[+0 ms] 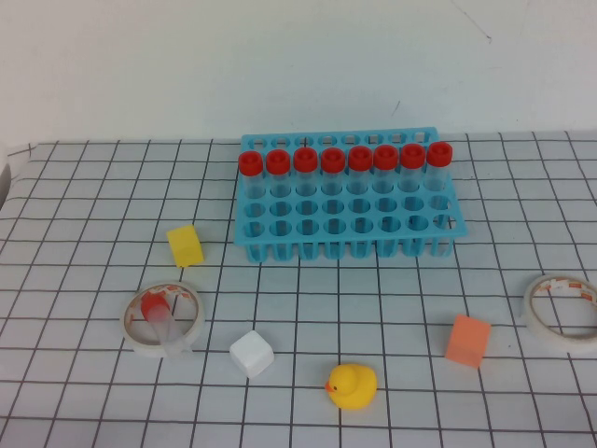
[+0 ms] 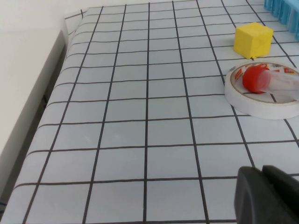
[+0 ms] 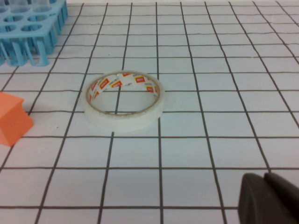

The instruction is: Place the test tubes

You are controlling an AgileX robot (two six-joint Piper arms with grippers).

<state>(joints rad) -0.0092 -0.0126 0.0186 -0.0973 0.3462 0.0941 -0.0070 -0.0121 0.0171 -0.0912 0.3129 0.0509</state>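
Note:
A blue tube rack stands at the table's middle back, with several red-capped test tubes upright in its second row from the back. One more red-capped test tube lies on its side across a roll of white tape at front left. My left gripper is shut and empty, hovering over bare table, apart from that tape roll. My right gripper is also shut and empty, apart from a second tape roll. Neither arm shows in the high view.
A yellow cube sits left of the rack. A white cube and a yellow rubber duck lie near the front. An orange cube is at front right. The table's left edge drops off.

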